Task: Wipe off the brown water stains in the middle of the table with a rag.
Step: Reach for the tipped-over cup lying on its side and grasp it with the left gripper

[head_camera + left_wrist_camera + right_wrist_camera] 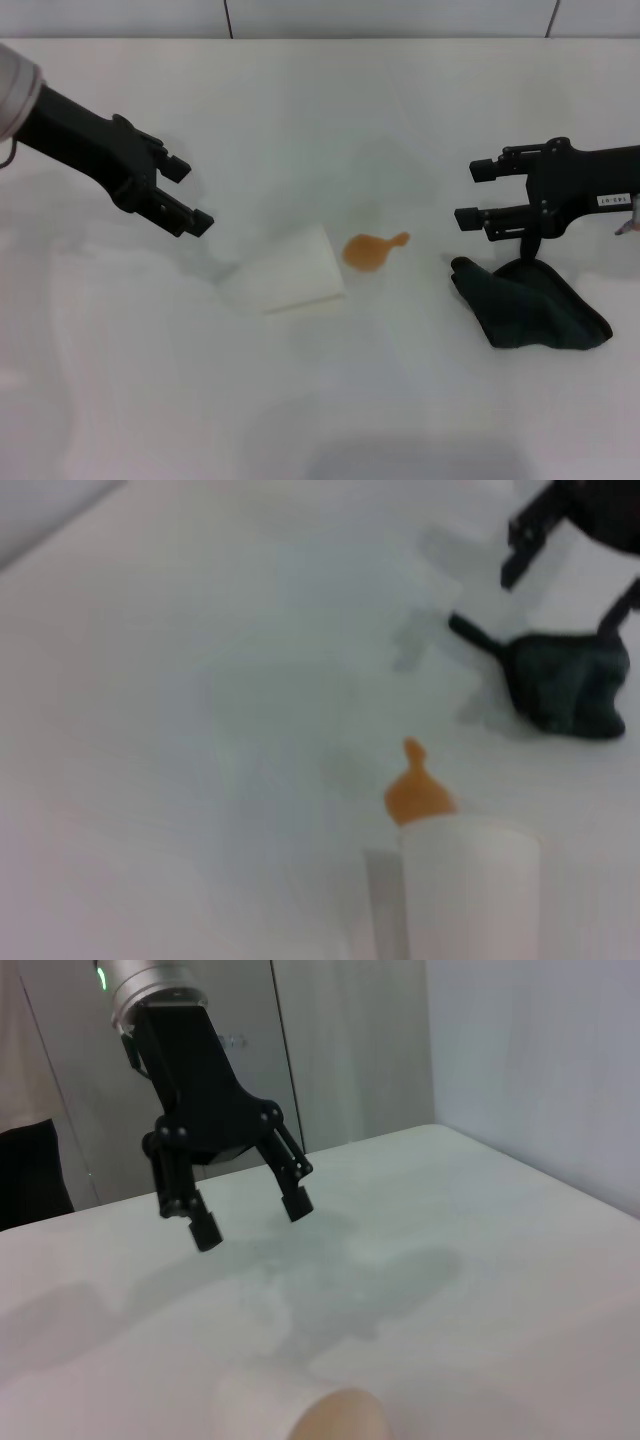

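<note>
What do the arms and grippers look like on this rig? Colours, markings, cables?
Both grippers are matte black, angular, each with two straight parallel fingers ending in blocky tips. The left gripper mounts on a silver-grey cylindrical wrist with a green light, seen in the right wrist view. The right gripper carries a small white label with dark text. A thin cable shows at the left wrist.

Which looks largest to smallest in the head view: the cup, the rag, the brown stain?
1. rag
2. cup, lying on its side; close to the rag in size, so this order is unsure
3. brown stain, clearly smallest
</note>
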Controlling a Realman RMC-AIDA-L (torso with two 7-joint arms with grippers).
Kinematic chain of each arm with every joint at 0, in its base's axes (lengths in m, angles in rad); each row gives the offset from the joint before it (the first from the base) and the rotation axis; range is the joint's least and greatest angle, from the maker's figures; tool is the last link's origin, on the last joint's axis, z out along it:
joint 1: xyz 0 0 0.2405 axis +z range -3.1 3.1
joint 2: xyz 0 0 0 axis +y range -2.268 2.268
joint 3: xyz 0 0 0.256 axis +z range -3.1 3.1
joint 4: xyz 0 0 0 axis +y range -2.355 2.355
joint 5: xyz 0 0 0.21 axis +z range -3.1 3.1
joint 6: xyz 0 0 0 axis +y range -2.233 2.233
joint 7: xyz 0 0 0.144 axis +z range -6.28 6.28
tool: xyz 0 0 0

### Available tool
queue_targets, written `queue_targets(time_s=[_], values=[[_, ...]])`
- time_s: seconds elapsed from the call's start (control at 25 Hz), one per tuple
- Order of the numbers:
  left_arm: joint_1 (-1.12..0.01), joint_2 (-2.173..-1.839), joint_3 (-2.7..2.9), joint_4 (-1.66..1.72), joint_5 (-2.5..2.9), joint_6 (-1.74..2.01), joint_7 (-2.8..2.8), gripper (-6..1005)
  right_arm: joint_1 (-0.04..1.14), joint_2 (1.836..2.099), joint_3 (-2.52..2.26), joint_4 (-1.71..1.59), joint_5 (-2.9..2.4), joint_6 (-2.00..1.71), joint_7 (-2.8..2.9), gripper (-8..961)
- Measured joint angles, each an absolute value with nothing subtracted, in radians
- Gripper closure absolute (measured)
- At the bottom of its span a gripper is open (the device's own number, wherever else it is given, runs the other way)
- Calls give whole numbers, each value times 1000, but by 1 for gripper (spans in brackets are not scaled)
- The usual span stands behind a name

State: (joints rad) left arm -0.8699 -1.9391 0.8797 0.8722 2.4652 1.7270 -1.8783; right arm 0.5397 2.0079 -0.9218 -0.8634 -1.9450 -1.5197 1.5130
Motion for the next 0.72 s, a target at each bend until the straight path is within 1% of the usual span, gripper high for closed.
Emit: queue_targets(time_s=[0.12, 0.32, 0.48, 0.64, 0.72], values=[[-927, -1952, 900, 868, 2538, 1764, -1889, 131, 544, 2008, -922, -862, -1945, -1515, 1513, 245], [-986, -1978, 960, 863, 2605, 1777, -1902, 133, 546, 2009, -930, -862, -1945, -1514, 1514, 246], [-1016, -2013, 975, 862, 2667, 1757, -1910, 135, 544, 2011, -932, -863, -1945, -1517, 1515, 246], [-1031, -2058, 979, 862, 2722, 1727, -1921, 137, 541, 2011, -934, -864, -1945, -1528, 1515, 246], [-1034, -2072, 986, 858, 2728, 1718, -1929, 138, 539, 2011, -936, -864, -1945, -1531, 1514, 246]])
